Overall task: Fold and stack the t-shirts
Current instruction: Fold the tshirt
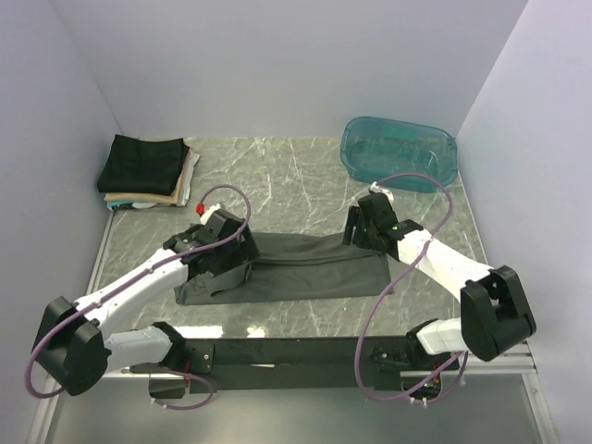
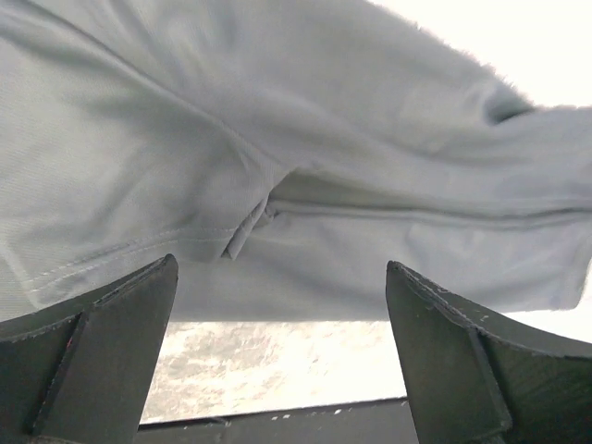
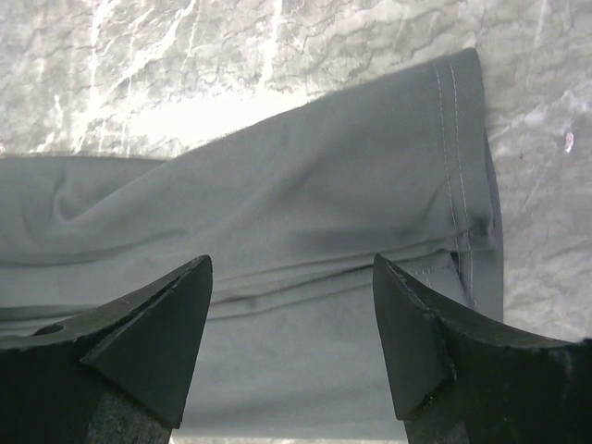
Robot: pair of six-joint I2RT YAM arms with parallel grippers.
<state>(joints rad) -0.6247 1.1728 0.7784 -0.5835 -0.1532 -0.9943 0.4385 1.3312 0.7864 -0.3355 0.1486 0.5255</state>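
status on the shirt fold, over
Left gripper, right gripper open over grey shirt. Shirt folded to a long strip. Nothing in the way; stack far left, tub far right.

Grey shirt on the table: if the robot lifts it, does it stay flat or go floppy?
Probably floppy: the grey shirt lies in soft wrinkles and folds. It likely weighs little, being thin cloth with a stitched hem. Pushed, it would probably bunch up rather than slide on the table.

Bare marble (image 1: 277,176) lies open between the folded stack (image 1: 145,166) (far left) and teal tub (image 1: 372,166).
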